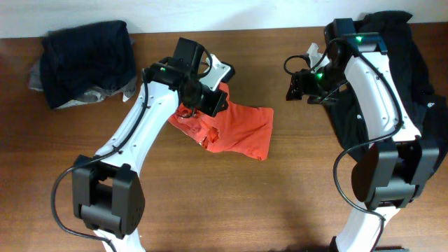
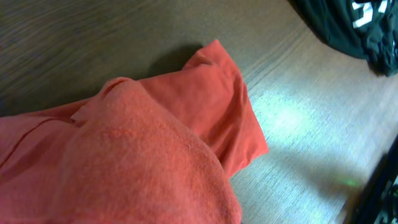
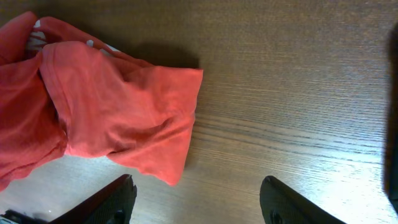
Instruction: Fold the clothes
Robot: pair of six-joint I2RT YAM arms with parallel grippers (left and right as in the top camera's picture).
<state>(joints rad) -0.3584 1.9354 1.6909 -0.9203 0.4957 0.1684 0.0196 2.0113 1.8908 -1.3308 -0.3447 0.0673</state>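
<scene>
The clothes, a crumpled red-orange T-shirt [image 1: 238, 131], lie bunched in the middle of the wooden table. My left gripper [image 1: 190, 110] is shut on the shirt's upper left part and holds a fold of it up. In the left wrist view the red cloth [image 2: 137, 155] drapes over the jaws and hides the fingers. My right gripper [image 1: 297, 85] hovers to the right of the shirt, open and empty. In the right wrist view its two dark fingertips [image 3: 117, 198] stand wide apart over bare wood, with the shirt's sleeve [image 3: 118, 109] just ahead on the left.
A dark navy folded pile [image 1: 87, 59] sits at the back left. A black garment [image 1: 395, 77] with white letters lies under the right arm at the back right, and its edge [image 2: 364, 28] shows in the left wrist view.
</scene>
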